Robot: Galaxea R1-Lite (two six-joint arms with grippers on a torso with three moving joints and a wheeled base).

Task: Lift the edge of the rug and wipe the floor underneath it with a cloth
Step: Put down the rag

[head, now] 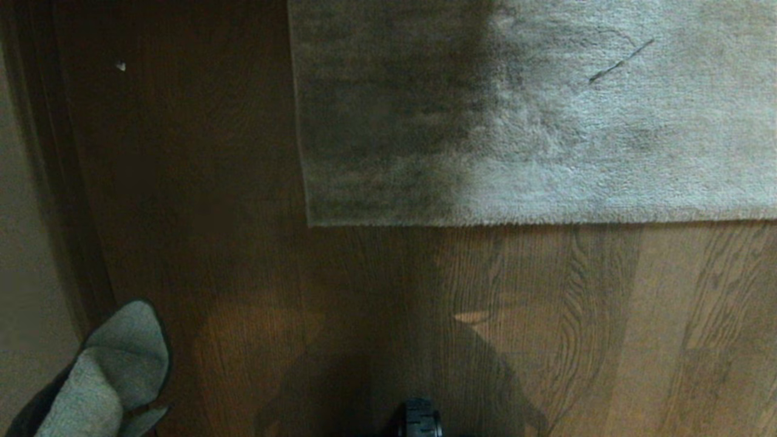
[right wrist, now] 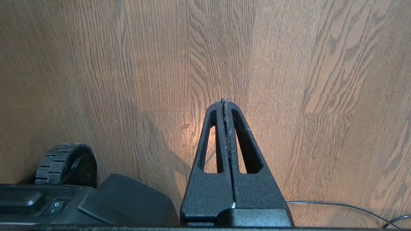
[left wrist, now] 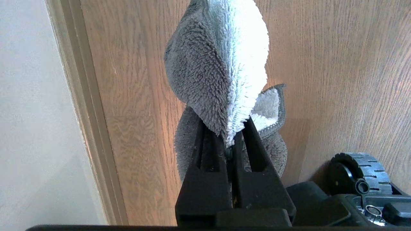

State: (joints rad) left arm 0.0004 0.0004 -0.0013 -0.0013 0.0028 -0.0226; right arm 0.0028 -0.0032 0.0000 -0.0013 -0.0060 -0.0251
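Grey-beige rug edge [head: 534, 222] runs crosswise ahead of us; right end effector [right wrist: 223, 102] pressed together, empty, nearer its corner-free stretch; left end effector [left wrist: 233, 128] clamps cloth [left wrist: 221, 64].

Black slotted triangular gripper [right wrist: 224, 102] fingers; ridged black wheel [right wrist: 65, 164].

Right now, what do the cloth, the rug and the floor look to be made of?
Cloth: fuzzy looped terry, probably microfibre, with a stitched darker edge. Rug: short plush pile, showing brush marks. Floor: brown planks with wavy grain, wood or wood-look laminate, low sheen.
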